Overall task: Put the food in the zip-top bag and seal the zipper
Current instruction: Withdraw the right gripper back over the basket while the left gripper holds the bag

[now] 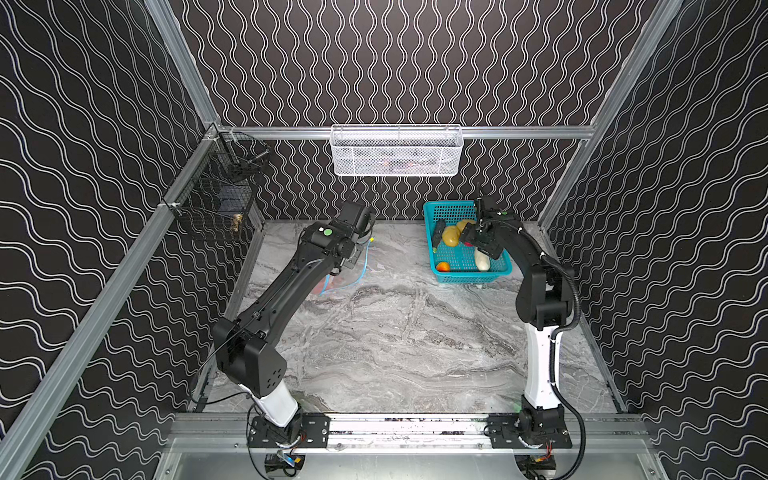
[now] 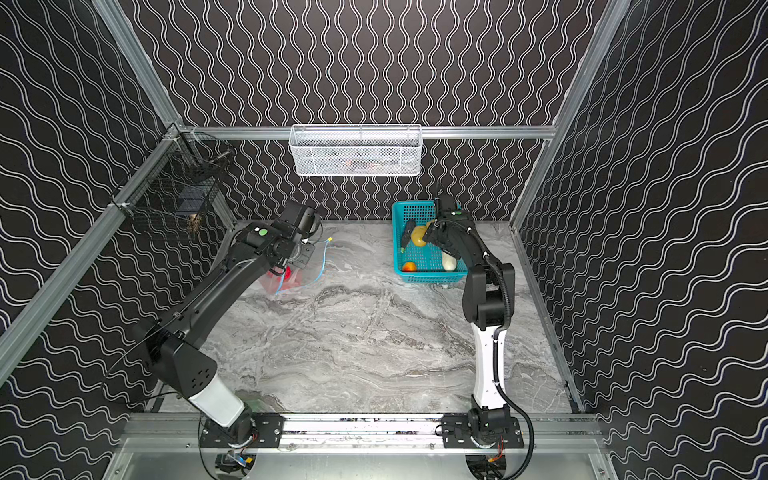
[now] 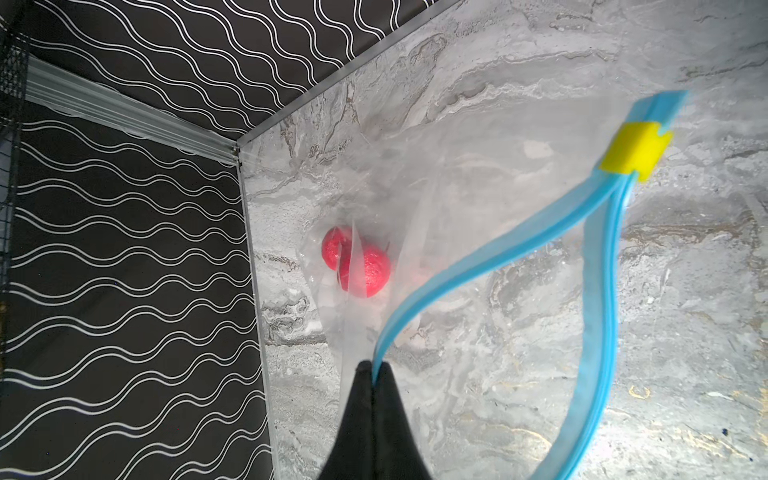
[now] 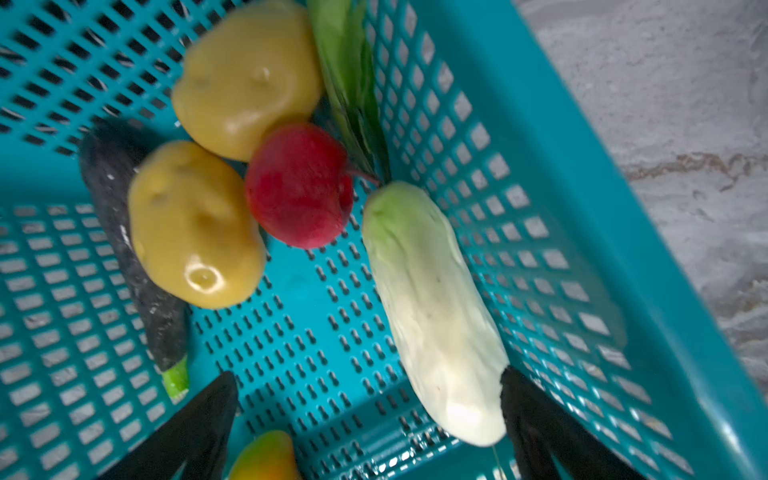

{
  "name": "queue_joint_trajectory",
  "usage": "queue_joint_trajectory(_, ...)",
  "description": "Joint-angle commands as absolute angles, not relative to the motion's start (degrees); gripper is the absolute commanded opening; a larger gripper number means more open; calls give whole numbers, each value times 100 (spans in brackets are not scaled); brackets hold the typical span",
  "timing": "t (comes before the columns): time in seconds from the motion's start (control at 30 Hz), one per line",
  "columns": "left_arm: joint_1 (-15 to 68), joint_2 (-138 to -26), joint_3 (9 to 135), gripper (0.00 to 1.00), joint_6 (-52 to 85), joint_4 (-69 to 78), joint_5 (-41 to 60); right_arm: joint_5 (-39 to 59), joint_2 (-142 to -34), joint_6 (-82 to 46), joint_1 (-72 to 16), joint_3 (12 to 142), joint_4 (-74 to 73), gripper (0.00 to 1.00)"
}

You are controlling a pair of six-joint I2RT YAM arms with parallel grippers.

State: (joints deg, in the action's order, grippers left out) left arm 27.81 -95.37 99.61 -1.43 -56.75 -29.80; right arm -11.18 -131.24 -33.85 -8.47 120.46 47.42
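Food (image 1: 451,237): mostly inside teal basket (image 1: 465,277), two tomatoes (image 3: 365,270) in zip-top bag (image 3: 457,166) well apart from basket. With left end effector (image 3: 374,368) pinched on zipper (image 3: 498,249), lower wide-open right end effector (image 4: 368,376) squarely across radish (image 4: 428,299).

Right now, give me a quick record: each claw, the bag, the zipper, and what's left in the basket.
left claw: shut on the zipper, holding the mouth open
right claw: open, over the basket
zip-top bag: two tomatoes inside
zipper: unsealed, slider at one end
basket: two potatoes, tomato, radish, cucumber, green vegetable, orange-yellow piece
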Motion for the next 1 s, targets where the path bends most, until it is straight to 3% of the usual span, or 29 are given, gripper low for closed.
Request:
queue_joint_trajectory(0.0, 2763, -9501, 9954, 0, -57, -5572, -2901, -992, -13257, -3413, -809, 12257, 4639, 99)
queue_joint_trajectory(0.57, 2716, -9561, 9939, 0, -74, -5580, -2951, -510, -13760, -3572, -686, 12791, 3792, 96)
queue_joint_trajectory(0.97, 2699, -9691, 9967, 0, -52, -5590, -2984, -373, -14206, -3724, -590, 13118, 3486, 82)
